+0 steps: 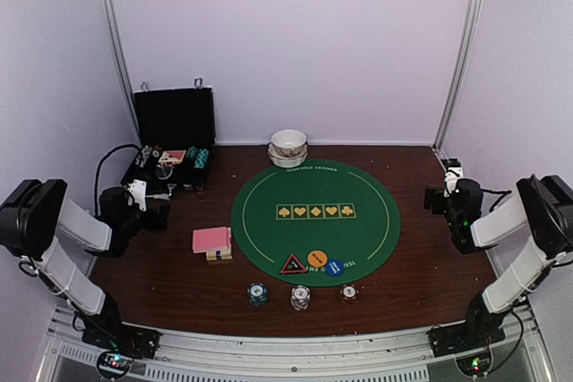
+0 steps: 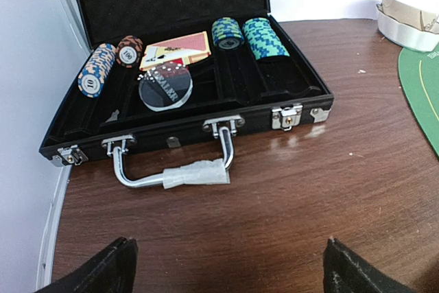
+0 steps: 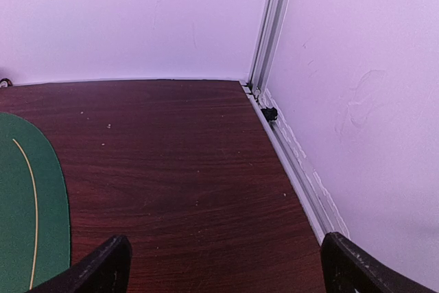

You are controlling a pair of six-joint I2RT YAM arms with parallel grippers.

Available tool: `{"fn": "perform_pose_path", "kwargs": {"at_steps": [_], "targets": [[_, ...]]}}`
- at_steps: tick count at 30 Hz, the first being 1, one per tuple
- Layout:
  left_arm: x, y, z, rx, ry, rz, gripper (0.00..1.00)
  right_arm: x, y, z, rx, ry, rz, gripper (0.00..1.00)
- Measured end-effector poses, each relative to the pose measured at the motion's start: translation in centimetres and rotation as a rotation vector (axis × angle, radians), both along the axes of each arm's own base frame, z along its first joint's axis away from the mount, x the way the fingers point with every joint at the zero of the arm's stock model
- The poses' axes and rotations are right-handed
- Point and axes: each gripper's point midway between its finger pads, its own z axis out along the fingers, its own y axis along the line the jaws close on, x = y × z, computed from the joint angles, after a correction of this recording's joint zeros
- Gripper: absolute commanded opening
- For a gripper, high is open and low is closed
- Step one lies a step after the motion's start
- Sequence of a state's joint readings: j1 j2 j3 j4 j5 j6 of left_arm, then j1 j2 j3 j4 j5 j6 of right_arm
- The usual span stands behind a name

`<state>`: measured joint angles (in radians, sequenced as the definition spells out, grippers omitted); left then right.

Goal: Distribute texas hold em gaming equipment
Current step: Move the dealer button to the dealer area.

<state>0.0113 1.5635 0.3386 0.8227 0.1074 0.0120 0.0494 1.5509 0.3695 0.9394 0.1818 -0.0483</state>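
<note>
Both claws are wide open and hold nothing. The left gripper (image 2: 228, 246) hangs over the bare brown table (image 2: 288, 197), facing the open black case (image 2: 185, 125) at far left. The right gripper (image 3: 225, 238) is over bare wood near the far right corner, with the green mat (image 3: 31, 190) off to its left. On the mat's near part we see the red-rimmed triangle marker (image 1: 293, 264), the orange disc (image 1: 317, 258) and the blue disc (image 1: 335, 267) bunched close together; whether they touch we cannot tell. A pink-backed card deck (image 1: 211, 240) lies on the table just left of the mat. In a row on the wood near the mat's front edge stand the teal chip stack (image 1: 258, 293), white chip stack (image 1: 300, 297) and brown chip stack (image 1: 348, 292), all apart from each other. Inside the case we see a blue-orange chip row (image 2: 96, 70), a brown chip (image 2: 128, 51), loose cards (image 2: 180, 47), a clear round button (image 2: 165, 86) and two green-teal chip rows (image 2: 265, 38). The white bowls (image 1: 288, 145) are stacked at the mat's far edge.
</note>
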Motion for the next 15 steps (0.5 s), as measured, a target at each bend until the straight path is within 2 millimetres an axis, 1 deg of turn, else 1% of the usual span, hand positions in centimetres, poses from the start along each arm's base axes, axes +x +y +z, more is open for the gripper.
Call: {"fn": "perform_pose_path", "kwargs": {"at_steps": [12,15], "targets": [[0.00,-0.01,0.00,0.000,0.000,0.000,0.98,0.00,0.00,0.01,0.000,0.000,0.000,1.00],[0.11,0.01,-0.08,0.000,0.011,0.000,0.97,-0.17,-0.41,-0.14,0.009,0.014,-0.028,0.99]]}}
